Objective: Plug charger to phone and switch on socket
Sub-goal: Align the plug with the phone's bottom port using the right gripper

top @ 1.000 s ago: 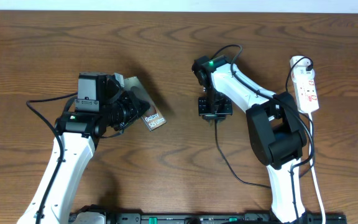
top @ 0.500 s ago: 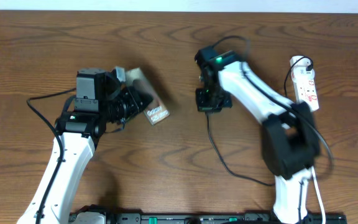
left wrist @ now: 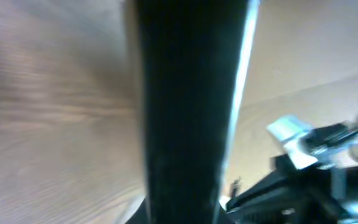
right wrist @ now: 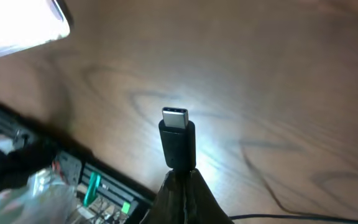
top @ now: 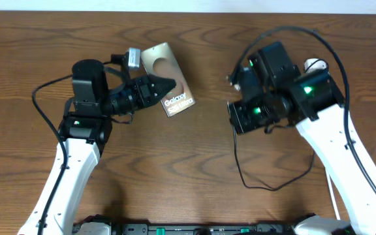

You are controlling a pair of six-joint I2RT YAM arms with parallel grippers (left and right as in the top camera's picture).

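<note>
We saw the table [top: 188,32] spread beneath the phone [top: 165,65], our landmark. The left gripper [top: 164,85] reached in from the phone's left and was clamped on its left edge. The phone sat tilted, Galaxy lettering facing up. To the phone's right, apart from it, the right gripper [top: 235,116] was pinched tight on the charger [top: 239,166], whose cable looped down below it. Farther right of the phone, the socket [top: 313,64] was mostly hidden behind the right arm. In the right wrist view, the connector [right wrist: 178,134] stuck out bare past the fingertips [right wrist: 182,190].
</note>
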